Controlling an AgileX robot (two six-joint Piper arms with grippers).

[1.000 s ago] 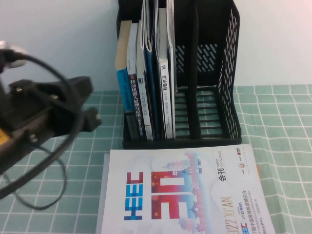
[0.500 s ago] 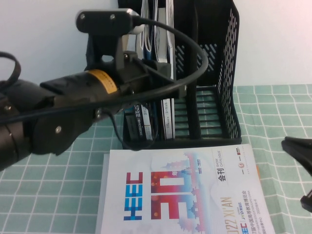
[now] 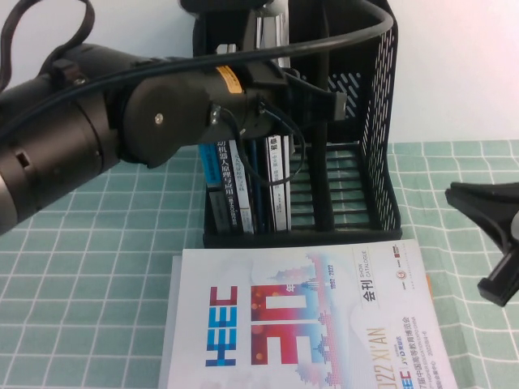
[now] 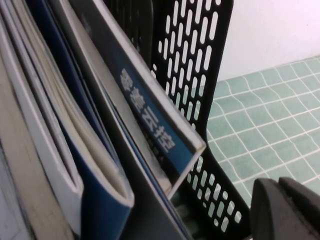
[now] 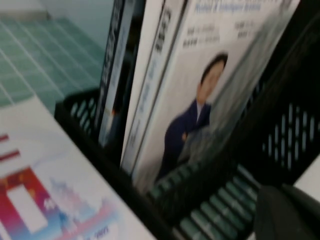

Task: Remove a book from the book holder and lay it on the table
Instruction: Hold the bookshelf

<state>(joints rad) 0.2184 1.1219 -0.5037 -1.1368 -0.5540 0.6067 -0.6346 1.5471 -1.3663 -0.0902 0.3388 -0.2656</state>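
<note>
Black left gripper [image 4: 285, 210] at book holder [image 3: 381, 121]; right gripper [image 3: 495, 243] (table edge) aside.

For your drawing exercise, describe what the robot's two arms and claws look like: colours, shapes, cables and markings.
The left arm is thick, round and matte black, with small screws, a yellow label near the wrist and black cables looping over it. The left claw is a smooth black finger. The right claw is black, with tapering, pointed fingers.
</note>
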